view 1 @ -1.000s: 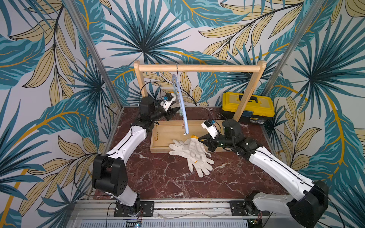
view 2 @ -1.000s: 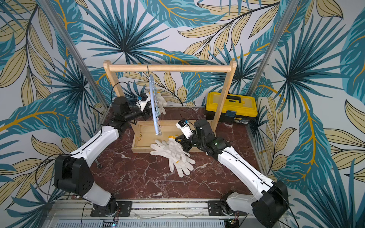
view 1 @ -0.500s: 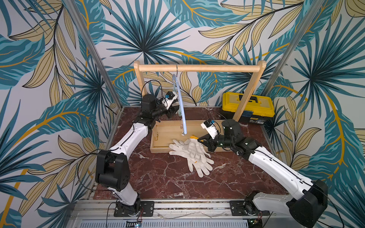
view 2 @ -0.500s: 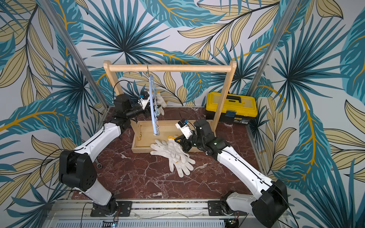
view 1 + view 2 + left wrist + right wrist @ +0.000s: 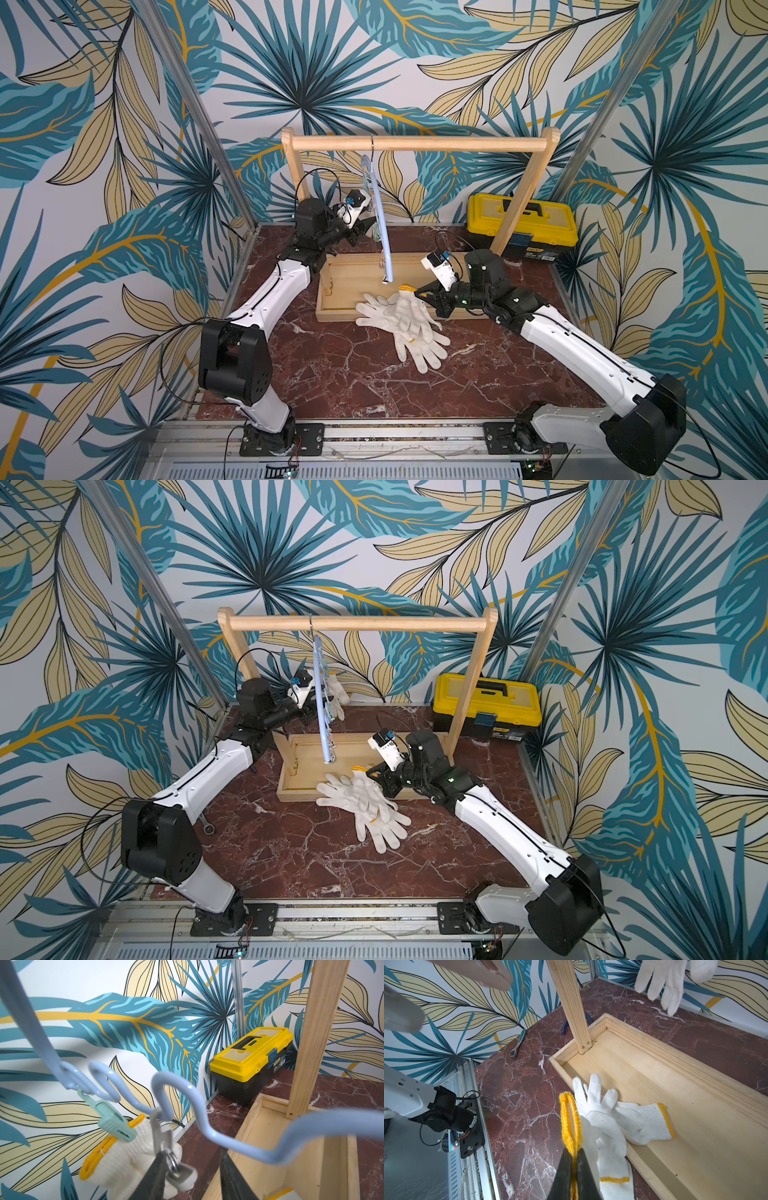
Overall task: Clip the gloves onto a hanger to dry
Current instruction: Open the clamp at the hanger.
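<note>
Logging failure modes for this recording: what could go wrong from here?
1. The right gripper pinches only the yellow cuff of one glove overlapping the other gloves; lifting may slip or drag them.
2. The grey clip sits against one side of the left gripper's open jaws; closing may just push it and swing the hanger.

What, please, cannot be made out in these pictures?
- Gloves: overlap in both top views hides their count.
- Pinched glove: right gripper hides its body in the right wrist view.
- Hung glove: cut off by the right wrist view's edge.
- Left gripper: contact with the grey clip, blurred in the left wrist view.
</note>
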`<state>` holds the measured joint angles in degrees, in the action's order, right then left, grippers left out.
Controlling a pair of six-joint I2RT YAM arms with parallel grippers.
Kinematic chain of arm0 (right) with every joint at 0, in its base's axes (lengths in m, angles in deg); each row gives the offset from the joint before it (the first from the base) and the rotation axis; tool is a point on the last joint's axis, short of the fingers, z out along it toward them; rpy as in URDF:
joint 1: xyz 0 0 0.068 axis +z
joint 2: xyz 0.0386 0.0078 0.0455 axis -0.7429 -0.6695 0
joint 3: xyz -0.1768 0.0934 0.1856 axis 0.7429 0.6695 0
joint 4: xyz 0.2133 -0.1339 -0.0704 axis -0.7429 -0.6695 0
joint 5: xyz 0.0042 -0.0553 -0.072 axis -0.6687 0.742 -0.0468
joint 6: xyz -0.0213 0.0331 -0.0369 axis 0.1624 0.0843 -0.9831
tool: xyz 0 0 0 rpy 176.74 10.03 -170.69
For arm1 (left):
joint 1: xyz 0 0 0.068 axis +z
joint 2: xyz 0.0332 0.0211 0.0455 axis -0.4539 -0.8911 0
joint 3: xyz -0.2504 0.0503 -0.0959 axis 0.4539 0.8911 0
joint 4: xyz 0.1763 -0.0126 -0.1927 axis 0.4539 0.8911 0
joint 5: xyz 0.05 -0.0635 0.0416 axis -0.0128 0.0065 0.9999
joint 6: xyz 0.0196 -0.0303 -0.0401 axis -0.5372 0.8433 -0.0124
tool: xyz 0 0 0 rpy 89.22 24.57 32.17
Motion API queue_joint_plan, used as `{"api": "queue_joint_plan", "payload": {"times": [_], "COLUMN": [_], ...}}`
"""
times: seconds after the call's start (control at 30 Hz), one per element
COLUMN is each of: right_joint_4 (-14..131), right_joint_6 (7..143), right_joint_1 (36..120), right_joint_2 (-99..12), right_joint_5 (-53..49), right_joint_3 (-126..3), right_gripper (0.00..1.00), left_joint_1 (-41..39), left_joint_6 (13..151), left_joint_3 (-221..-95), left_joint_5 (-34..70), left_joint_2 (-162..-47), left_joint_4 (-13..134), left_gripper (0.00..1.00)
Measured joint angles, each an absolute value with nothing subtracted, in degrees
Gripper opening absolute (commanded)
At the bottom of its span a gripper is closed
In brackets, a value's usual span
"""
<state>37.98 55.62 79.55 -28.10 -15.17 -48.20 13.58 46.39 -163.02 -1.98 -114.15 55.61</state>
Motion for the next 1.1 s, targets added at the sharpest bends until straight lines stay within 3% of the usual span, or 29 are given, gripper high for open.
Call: {"api": "queue_joint_plan", "payload": {"times": [0.4, 1.1], "right_joint_4": [37.96, 37.92], "right_joint_6": [55.62, 55.6], "right_joint_1": [79.55, 79.55], "right_joint_2": [-28.21, -28.21], "right_joint_5": [-15.23, -15.63], "right_joint_3": [-48.35, -48.59], "right_gripper": [0.0, 0.0], "left_joint_1": [13.78, 14.54], "left_joint_6": [42.9, 40.49], "left_joint_3": [-160.09, -163.85], "left_joint_5": [-4.96, -4.63], "left_joint_2": [-111.13, -116.25], "left_joint_4": [55.65, 55.61], "left_gripper": [0.47, 0.5]}}
